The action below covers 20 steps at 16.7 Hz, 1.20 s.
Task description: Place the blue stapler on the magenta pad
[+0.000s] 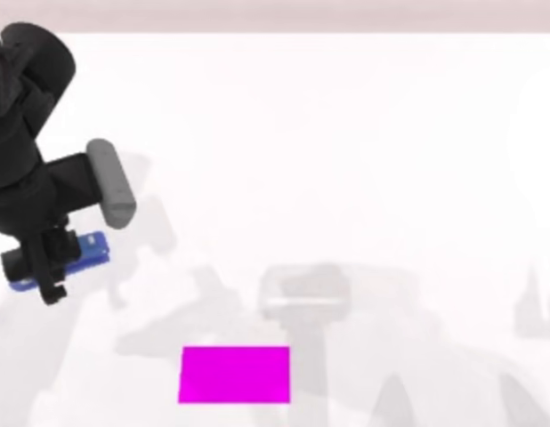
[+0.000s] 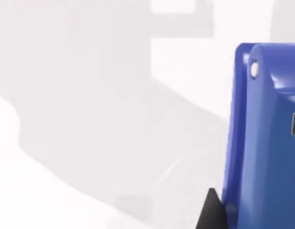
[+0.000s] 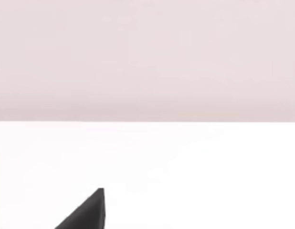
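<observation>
— At the table's left edge, well up and left of the magenta pad, what was your left gripper doing?

— Your left gripper sat over the blue stapler, its dark fingers straddling the stapler's body. From above they looked closed against it, though you could not see the contact itself. In your left wrist view the stapler filled one side of the picture, very close to the camera, with a black fingertip just beside its blue wall.

— And where was the stapler relative to the pad?

— Well apart from it. The stapler lay up and to the left of the pad, lengthwise across the gripper, one blue end sticking out toward the pad's side. You could not tell whether it rested on the table or hung just above it.

— The pad itself?

— Flat on the table, bare, near the lower edge of your top view, with arm shadows lying beside it.

— Your right arm?

— Not in the top view. Your right wrist view showed only table, a pale wall behind it, and one dark fingertip of the right gripper; you could not tell how far open it was.
</observation>
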Each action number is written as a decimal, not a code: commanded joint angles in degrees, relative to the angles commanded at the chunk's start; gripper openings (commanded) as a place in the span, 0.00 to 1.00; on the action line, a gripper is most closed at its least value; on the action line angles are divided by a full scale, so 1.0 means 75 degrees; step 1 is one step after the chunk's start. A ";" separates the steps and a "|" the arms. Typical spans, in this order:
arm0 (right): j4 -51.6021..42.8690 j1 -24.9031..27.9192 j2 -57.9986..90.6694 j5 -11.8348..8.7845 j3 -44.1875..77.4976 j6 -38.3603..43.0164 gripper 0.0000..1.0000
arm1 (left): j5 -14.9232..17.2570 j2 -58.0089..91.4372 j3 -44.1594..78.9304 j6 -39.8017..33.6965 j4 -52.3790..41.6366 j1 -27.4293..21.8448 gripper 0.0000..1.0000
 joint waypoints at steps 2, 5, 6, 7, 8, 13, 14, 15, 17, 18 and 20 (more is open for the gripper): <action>0.0000 0.0000 0.0000 0.0000 0.0000 0.0000 1.00 | -0.0013 0.0004 0.0009 -0.0070 -0.0017 -0.0021 0.00; 0.0000 0.0000 0.0000 0.0000 0.0000 0.0000 1.00 | -0.0124 0.0059 0.0112 -0.0737 -0.0172 -0.0199 0.00; 0.0000 0.0000 0.0000 0.0000 0.0000 0.0000 1.00 | -0.0180 0.0098 0.0174 -0.1132 -0.0258 -0.0292 0.00; 0.0000 0.0000 0.0000 0.0000 0.0000 0.0000 1.00 | -0.0242 0.0147 0.0246 -0.1600 -0.0356 -0.0397 0.00; 0.0000 0.0000 0.0000 0.0000 0.0000 0.0000 1.00 | -0.0307 0.0203 0.0323 -0.2141 -0.0462 -0.0512 0.00; 0.0000 0.0000 0.0000 0.0000 0.0000 0.0000 1.00 | -0.0628 0.0539 0.0671 -0.6049 -0.1041 -0.1206 0.00; 0.0000 0.0000 0.0000 0.0000 0.0000 0.0000 1.00 | -0.0677 0.0611 0.0715 -0.7057 -0.1149 -0.1360 0.00; 0.0000 0.0000 0.0000 0.0000 0.0000 0.0000 1.00 | -0.0717 0.0683 0.0749 -0.8117 -0.1247 -0.1519 0.00; 0.0000 0.0000 0.0000 0.0000 0.0000 0.0000 1.00 | -0.0768 0.0830 0.0799 -1.0331 -0.1419 -0.1856 0.00; 0.0000 0.0000 0.0000 0.0000 0.0000 0.0000 1.00 | -0.0779 0.0906 0.0817 -1.1469 -0.1491 -0.2033 0.00; 0.0000 0.0000 0.0000 0.0000 0.0000 0.0000 1.00 | -0.0765 0.1052 0.0850 -1.3724 -0.1589 -0.2395 0.00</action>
